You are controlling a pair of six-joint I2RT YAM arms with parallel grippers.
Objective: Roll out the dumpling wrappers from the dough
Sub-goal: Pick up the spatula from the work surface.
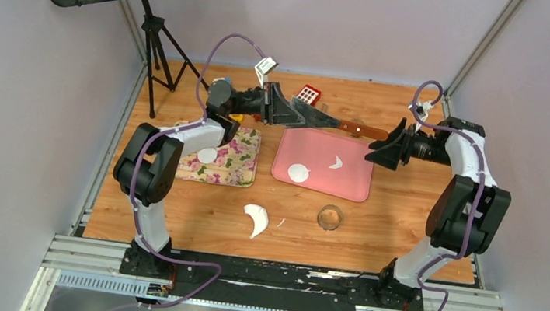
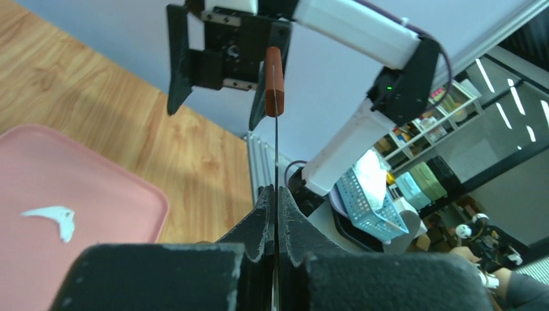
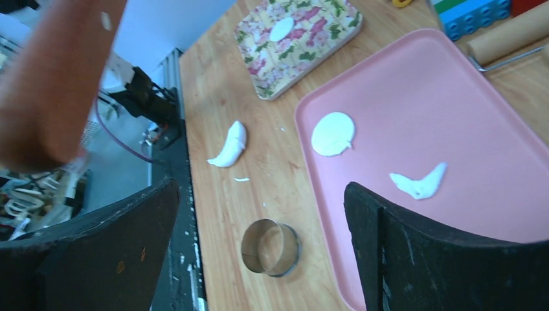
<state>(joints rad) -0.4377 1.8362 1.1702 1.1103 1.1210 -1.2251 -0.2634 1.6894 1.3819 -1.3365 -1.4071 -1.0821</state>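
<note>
My left gripper (image 1: pixel 291 113) is shut on the metal blade of a scraper (image 1: pixel 315 116) and holds it in the air above the pink tray's far edge. In the left wrist view the jaws (image 2: pixel 277 190) clamp the blade edge-on. The scraper's brown handle (image 1: pixel 362 130) points at my right gripper (image 1: pixel 385 144), which is open with the handle end close to its fingers (image 3: pixel 440 253). One round wrapper (image 1: pixel 299 173) and a crescent dough scrap (image 1: pixel 336 162) lie on the pink tray (image 1: pixel 346 187). Another wrapper (image 1: pixel 208 155) lies on the floral tray (image 1: pixel 244 160). A larger dough crescent (image 1: pixel 256 219) lies on the table.
A metal ring cutter (image 1: pixel 329 218) stands on the wood in front of the pink tray. A red item (image 1: pixel 308 94) is at the back. In the right wrist view, a rolling pin (image 3: pixel 511 32) and a blue block (image 3: pixel 472 16) lie beyond the tray.
</note>
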